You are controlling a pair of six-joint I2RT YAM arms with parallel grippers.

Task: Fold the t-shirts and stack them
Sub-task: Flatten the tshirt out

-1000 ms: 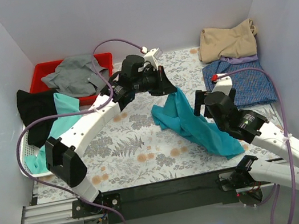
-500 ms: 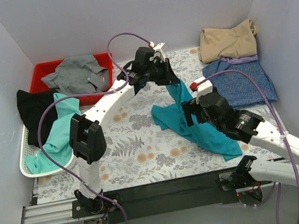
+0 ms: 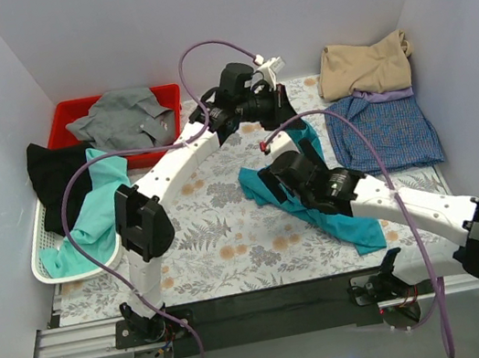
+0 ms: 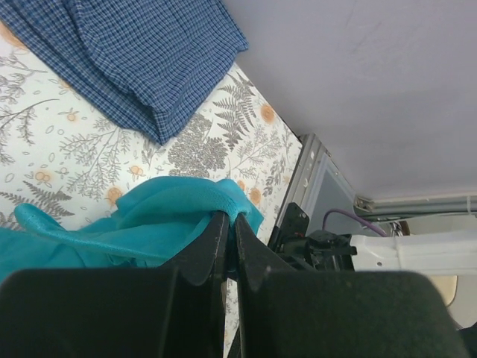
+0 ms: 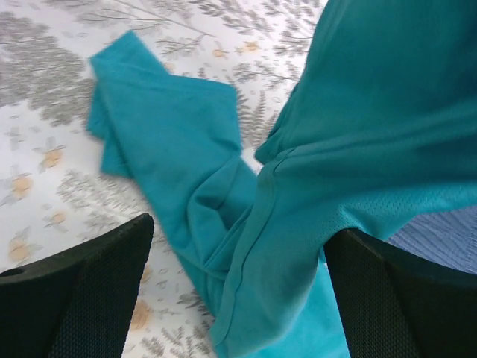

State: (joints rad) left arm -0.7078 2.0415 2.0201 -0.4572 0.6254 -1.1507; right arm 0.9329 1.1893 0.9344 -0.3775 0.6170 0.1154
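Note:
A teal-blue t-shirt [image 3: 344, 216] lies crumpled on the floral table cover, with one edge lifted. My left gripper [image 3: 290, 126] is shut on that lifted edge, and the cloth is pinched between the jaws in the left wrist view [image 4: 229, 218]. My right gripper [image 3: 277, 182] is open and hovers well above the shirt's left part. Its wide-apart fingers [image 5: 74, 298] frame a hem and folds of the teal shirt [image 5: 298, 224]. Tan [image 3: 366, 64] and blue-purple checked [image 3: 384, 130] shirts lie stacked at the back right.
A red bin [image 3: 70, 111] at the back left holds a grey shirt [image 3: 122, 116]. A white basket [image 3: 45, 260] at the left holds a black shirt [image 3: 57, 169] and a mint-green shirt [image 3: 96, 209]. White walls close in three sides.
My left gripper has carried the shirt's edge to the right and farther back. My right arm has swung left across the shirt, so its gripper is now over the left part.

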